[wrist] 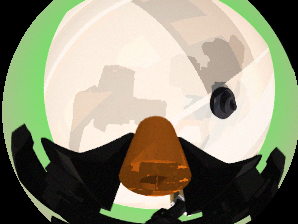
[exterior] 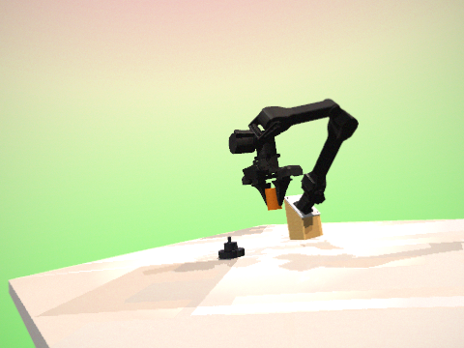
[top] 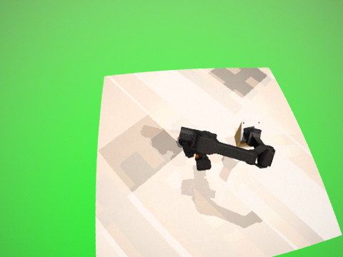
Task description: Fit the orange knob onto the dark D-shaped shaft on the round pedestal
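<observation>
The orange knob (top: 197, 155) (exterior: 273, 199) (wrist: 156, 150) is held upright, or nearly so, between the fingers of my gripper (exterior: 274, 204) (wrist: 155, 139). The gripper is shut on it and holds it well above the table. The dark round pedestal (exterior: 231, 252) (wrist: 217, 104) stands on the table with its thin shaft (exterior: 229, 239) pointing up. In the exterior view it is lower and to the left of the knob; in the wrist view it is to the right of the knob and above it. In the top view the arm hides most or all of it. The shaft's flat side cannot be made out.
A tan wedge-shaped block (top: 238, 137) (exterior: 297, 227) with a pale top stands at the arm's base, right of the knob in the exterior view. The pale table (top: 286, 200) (exterior: 338, 319) has patchy shadows. Its left edge (exterior: 24, 309) lies beyond the pedestal.
</observation>
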`<state>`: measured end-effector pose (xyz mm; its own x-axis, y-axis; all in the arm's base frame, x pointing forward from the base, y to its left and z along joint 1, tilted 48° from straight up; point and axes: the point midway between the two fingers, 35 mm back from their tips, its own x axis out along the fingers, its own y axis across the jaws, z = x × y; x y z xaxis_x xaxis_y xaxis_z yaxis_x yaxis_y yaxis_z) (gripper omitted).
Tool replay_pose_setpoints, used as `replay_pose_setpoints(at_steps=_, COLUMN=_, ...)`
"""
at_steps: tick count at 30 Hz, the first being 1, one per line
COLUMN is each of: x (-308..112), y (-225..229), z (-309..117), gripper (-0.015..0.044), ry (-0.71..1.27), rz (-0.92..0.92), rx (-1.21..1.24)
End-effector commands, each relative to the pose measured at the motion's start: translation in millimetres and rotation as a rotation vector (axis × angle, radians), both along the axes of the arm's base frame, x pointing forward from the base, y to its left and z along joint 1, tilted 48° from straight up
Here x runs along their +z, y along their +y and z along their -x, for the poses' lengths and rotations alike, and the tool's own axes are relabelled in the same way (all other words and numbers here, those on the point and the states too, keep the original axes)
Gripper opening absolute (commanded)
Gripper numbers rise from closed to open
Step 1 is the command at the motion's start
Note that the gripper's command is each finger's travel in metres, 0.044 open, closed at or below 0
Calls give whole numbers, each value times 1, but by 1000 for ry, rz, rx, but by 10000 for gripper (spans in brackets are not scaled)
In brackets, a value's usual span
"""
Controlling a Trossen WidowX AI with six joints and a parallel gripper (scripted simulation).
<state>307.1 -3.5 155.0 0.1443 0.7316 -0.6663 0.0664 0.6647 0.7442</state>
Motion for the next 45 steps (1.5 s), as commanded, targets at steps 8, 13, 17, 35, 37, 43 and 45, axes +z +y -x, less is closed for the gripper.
replay_pose_setpoints(at_steps=8, x=-28, y=-20, z=-11, gripper=0, ry=33, rz=-14, rx=-47)
replay_pose_setpoints(at_steps=13, x=-41, y=-28, z=-16, gripper=0, ry=28, rz=-10, rx=-43)
replay_pose_setpoints(at_steps=17, x=-52, y=-35, z=-19, gripper=0, ry=24, rz=-8, rx=-40)
replay_pose_setpoints(at_steps=35, x=-103, y=-63, z=-27, gripper=0, ry=6, rz=3, rx=-22)
replay_pose_setpoints(at_steps=37, x=-108, y=-66, z=-28, gripper=0, ry=4, rz=4, rx=-20)
replay_pose_setpoints(at_steps=43, x=-126, y=-75, z=-28, gripper=0, ry=-2, rz=6, rx=-14)
replay_pose_setpoints(at_steps=45, x=-132, y=-78, z=-28, gripper=0, ry=-4, rz=7, rx=-12)
